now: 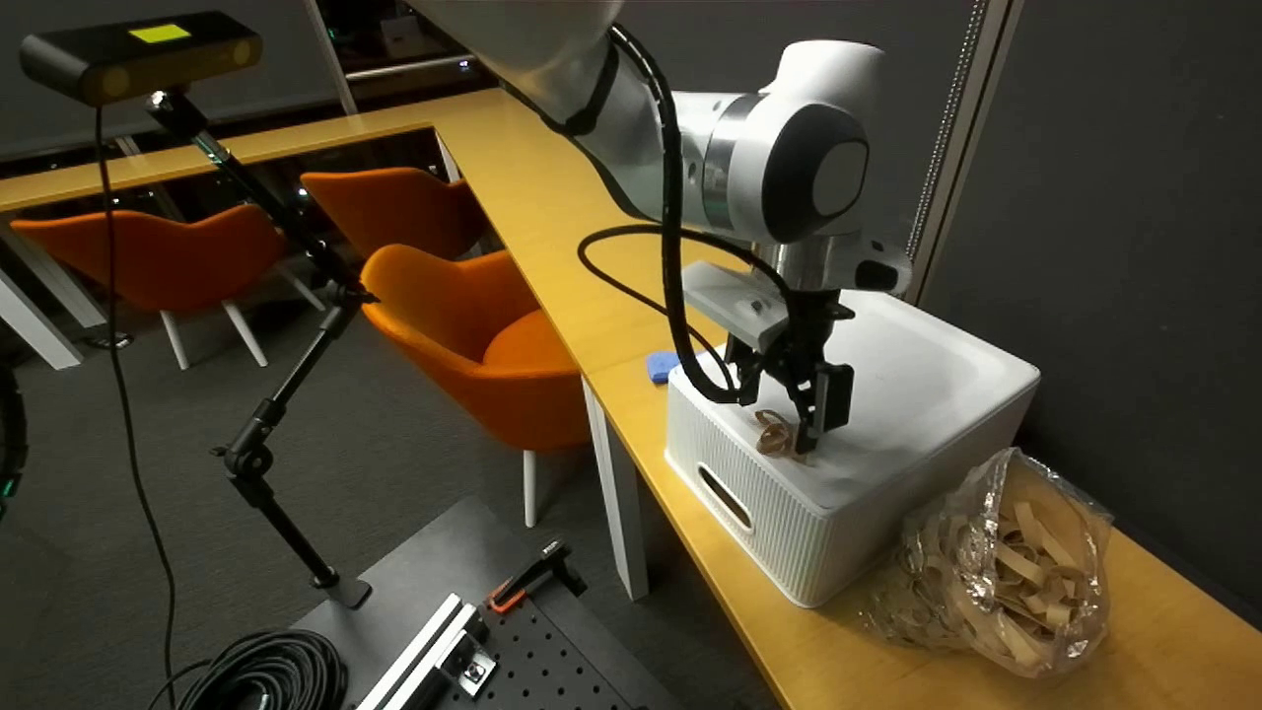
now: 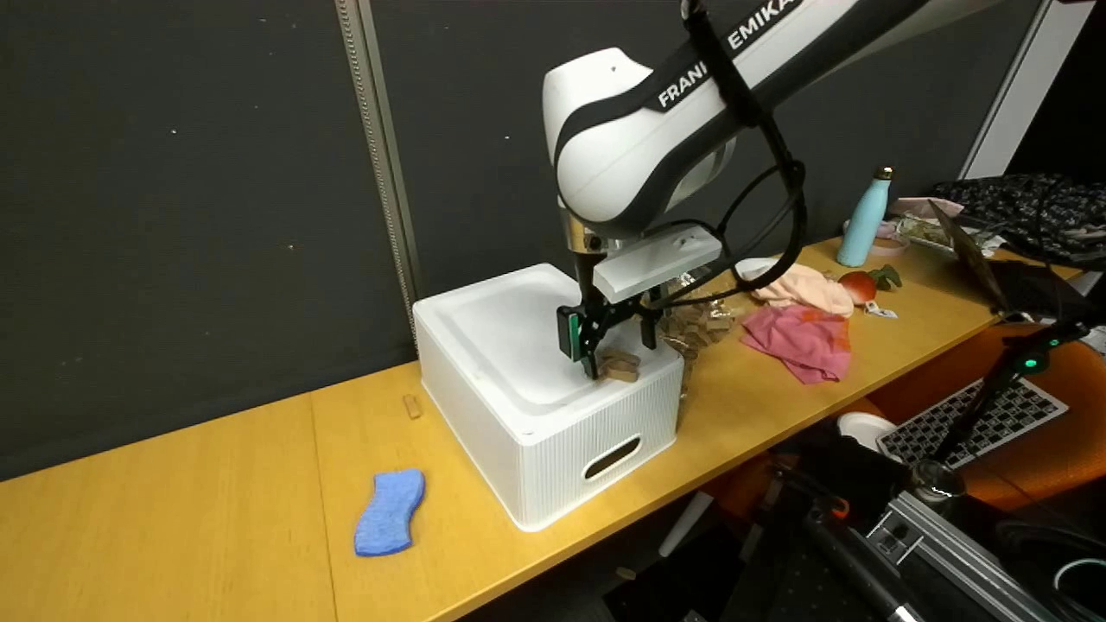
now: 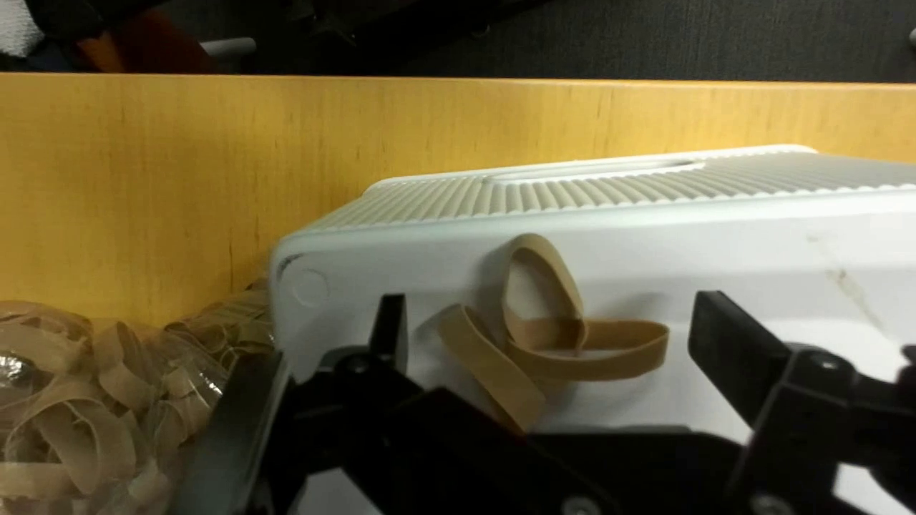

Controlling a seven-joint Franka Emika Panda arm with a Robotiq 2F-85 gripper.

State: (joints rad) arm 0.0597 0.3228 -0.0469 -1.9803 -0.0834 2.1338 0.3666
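Note:
My gripper (image 3: 551, 315) is open, with several looped tan rubber bands (image 3: 594, 365) between and below its fingers; I see no grip on them. The bands lie loosely on top of an upturned-looking white ribbed box (image 3: 458, 204), near its edge. In both exterior views the gripper (image 1: 777, 419) (image 2: 619, 356) is low over the box (image 1: 917, 345) (image 2: 553, 479), around the bands (image 1: 774, 437) (image 2: 619, 371). Whether the fingertips touch the box top I cannot tell. A clear plastic bag of rubber bands (image 1: 1035, 582) stands beside the box and also shows in the wrist view (image 3: 79, 422).
A blue sponge (image 2: 389, 514) and a small tan piece (image 2: 412, 406) lie on the wooden table (image 2: 216, 518) beside the box. Beyond the bag are a pink cloth (image 2: 804, 341), a peach cloth (image 2: 804, 287) and a blue bottle (image 2: 864, 223). A dark wall (image 2: 216, 216) stands behind.

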